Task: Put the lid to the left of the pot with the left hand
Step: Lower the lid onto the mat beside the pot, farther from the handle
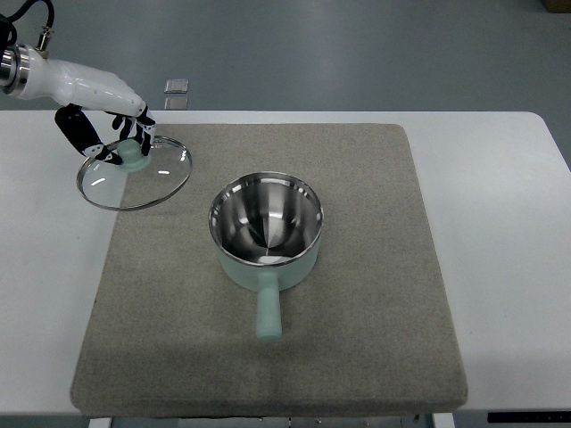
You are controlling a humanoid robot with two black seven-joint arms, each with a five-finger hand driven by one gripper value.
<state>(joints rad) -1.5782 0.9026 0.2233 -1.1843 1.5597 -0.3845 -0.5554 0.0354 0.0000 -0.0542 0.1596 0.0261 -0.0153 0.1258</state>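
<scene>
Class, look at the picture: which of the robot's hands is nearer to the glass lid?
Left. The left hand grips the glass lid by its knob, up-left of the pot. The right hand is out of view.

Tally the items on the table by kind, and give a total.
Pots: 1, uncovered pot
Glass lids: 1, lid, held by the left hand
Mats: 1, grey mat
Total: 3
</scene>
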